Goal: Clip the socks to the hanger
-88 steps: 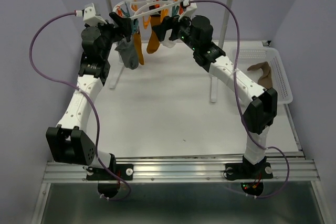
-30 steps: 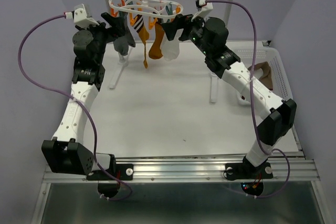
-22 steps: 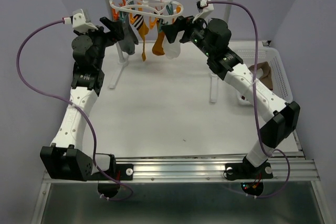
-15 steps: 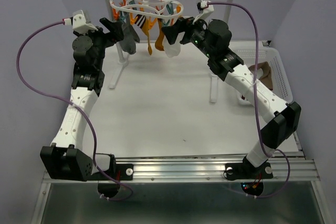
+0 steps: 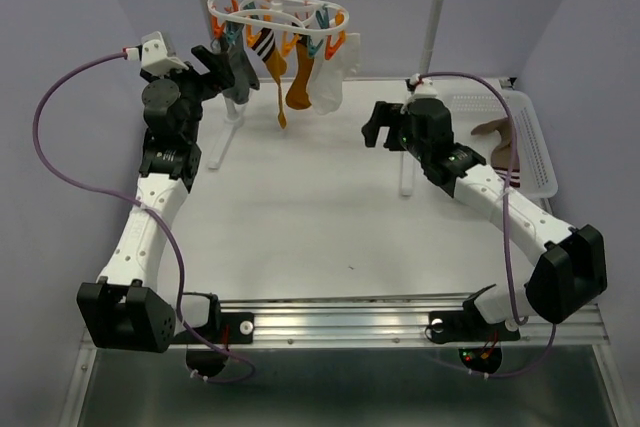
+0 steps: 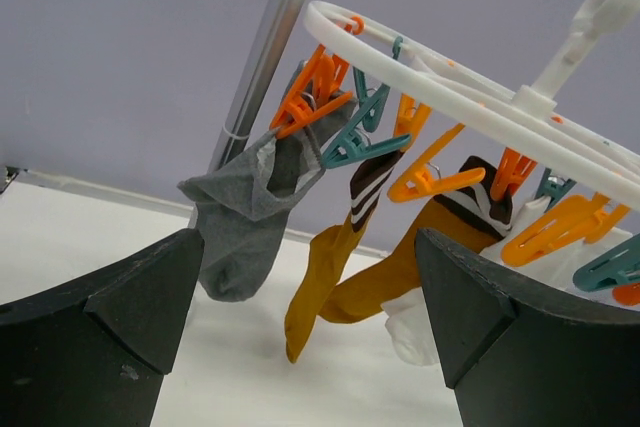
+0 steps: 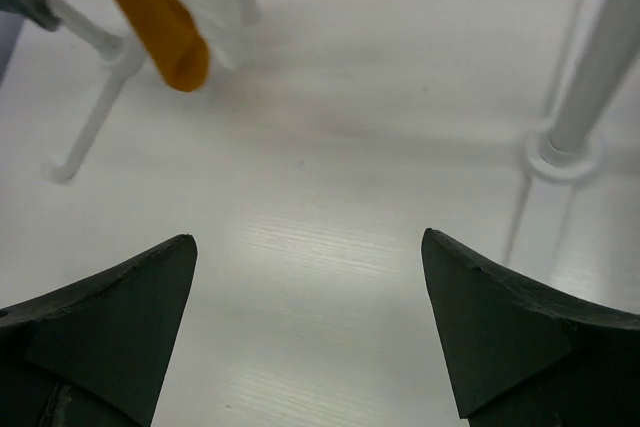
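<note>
Several socks (image 5: pixel 300 77) hung clipped on the hanger (image 5: pixel 275 17) near the tabletop's far edge, one brown sock (image 5: pixel 498 137) lay in the basket (image 5: pixel 540 162) at the right edge, and the left gripper (image 5: pixel 228 59) and right gripper (image 5: pixel 372 127) stood wide apart and empty, so grabbing that sock looked like the next job

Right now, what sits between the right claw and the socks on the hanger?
Nothing: the top view shows only bare white table between the open right gripper and the socks on the hanger. The right wrist view agrees.
</note>
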Controlling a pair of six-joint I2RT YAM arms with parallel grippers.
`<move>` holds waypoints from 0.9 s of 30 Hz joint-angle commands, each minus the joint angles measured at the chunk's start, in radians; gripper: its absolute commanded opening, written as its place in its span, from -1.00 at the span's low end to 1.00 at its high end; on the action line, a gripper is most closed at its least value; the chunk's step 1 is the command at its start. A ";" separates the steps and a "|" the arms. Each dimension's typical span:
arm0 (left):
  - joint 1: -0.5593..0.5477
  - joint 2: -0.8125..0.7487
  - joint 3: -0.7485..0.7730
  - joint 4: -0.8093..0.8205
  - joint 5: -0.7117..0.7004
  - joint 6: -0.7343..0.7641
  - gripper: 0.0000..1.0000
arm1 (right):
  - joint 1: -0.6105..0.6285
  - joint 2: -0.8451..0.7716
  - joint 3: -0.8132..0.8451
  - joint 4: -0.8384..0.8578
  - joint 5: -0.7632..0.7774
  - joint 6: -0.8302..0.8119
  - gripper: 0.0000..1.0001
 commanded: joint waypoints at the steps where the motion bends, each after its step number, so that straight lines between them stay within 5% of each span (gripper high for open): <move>1: 0.006 -0.030 -0.026 0.079 -0.005 0.024 0.98 | -0.134 -0.082 -0.092 -0.089 0.088 0.165 1.00; 13: 0.021 -0.018 -0.040 0.072 -0.003 0.029 0.98 | -0.467 0.019 -0.160 -0.165 0.160 0.250 1.00; 27: 0.029 -0.033 -0.046 0.072 -0.023 0.031 0.98 | -0.581 0.466 0.329 -0.165 0.420 0.164 1.00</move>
